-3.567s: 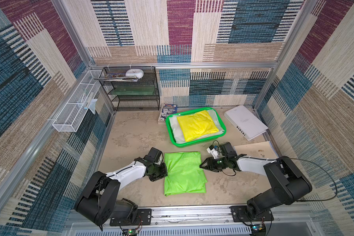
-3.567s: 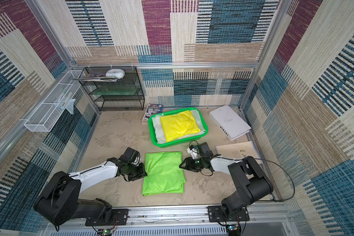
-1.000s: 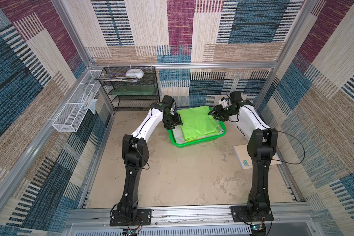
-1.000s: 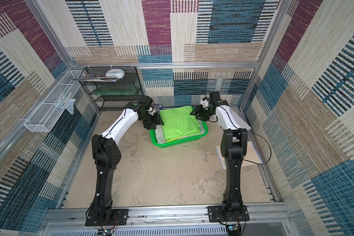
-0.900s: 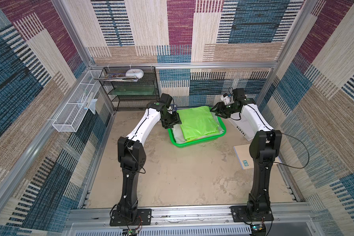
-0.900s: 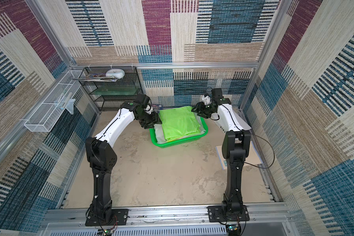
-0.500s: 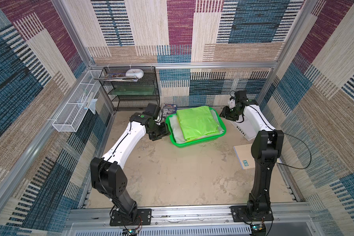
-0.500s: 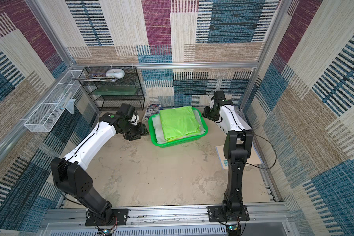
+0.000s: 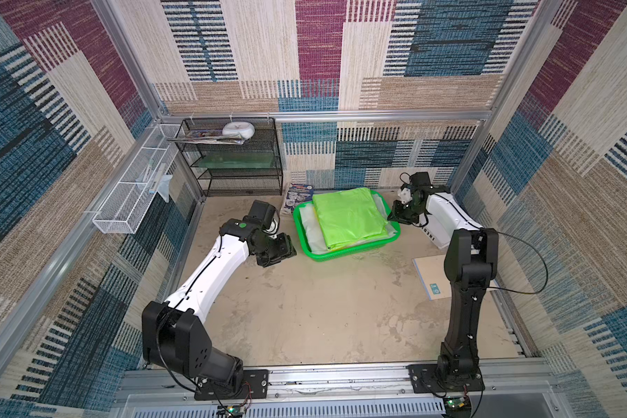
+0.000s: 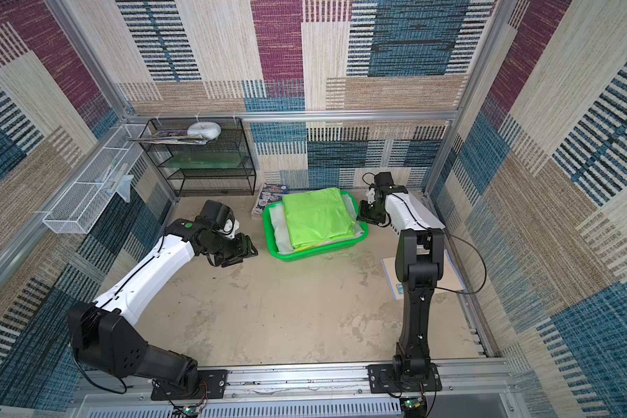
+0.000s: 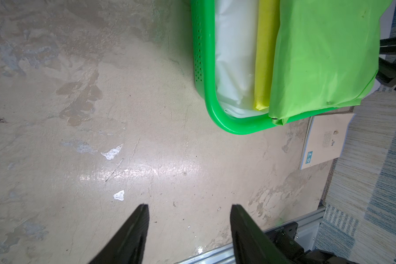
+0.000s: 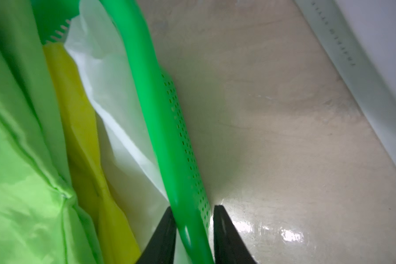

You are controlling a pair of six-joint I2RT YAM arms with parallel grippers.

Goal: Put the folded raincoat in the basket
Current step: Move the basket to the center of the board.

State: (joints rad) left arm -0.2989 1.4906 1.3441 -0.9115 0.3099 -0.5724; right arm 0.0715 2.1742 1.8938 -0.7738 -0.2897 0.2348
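The folded raincoat [image 9: 348,217], a bright lime green one, lies inside the basket [image 9: 335,255] as the top layer. One corner of it hangs a little over the basket's rim (this shows best in the left wrist view). Under it there is a yellow folded piece [image 11: 264,57] and under that a white sheet [image 11: 234,50], both also inside the basket. In both top views the basket stands near the back of the table [image 9: 304,307], with a printed packet [image 9: 297,193] just behind its corner.

The left gripper [image 11: 189,206] is beside the basket, near but apart from it. Its jaws stand clearly open, with only bare table between the two fingers [image 11: 133,233], and they hold nothing.

The right gripper [image 12: 193,206] is at the opposite side of the basket. Its jaws are narrow and closed around the basket's perforated wall, one finger [image 12: 162,235] inside against the rim and the other one outside against the wall. It does not touch the raincoat.

A white box [image 12: 375,68] lies just beside this gripper. A flat card [image 9: 431,275] lies on the table near the right arm. A black mesh rack [image 9: 239,163] stands at the back wall, and a white wire basket [image 9: 131,202] hangs on the side rail.
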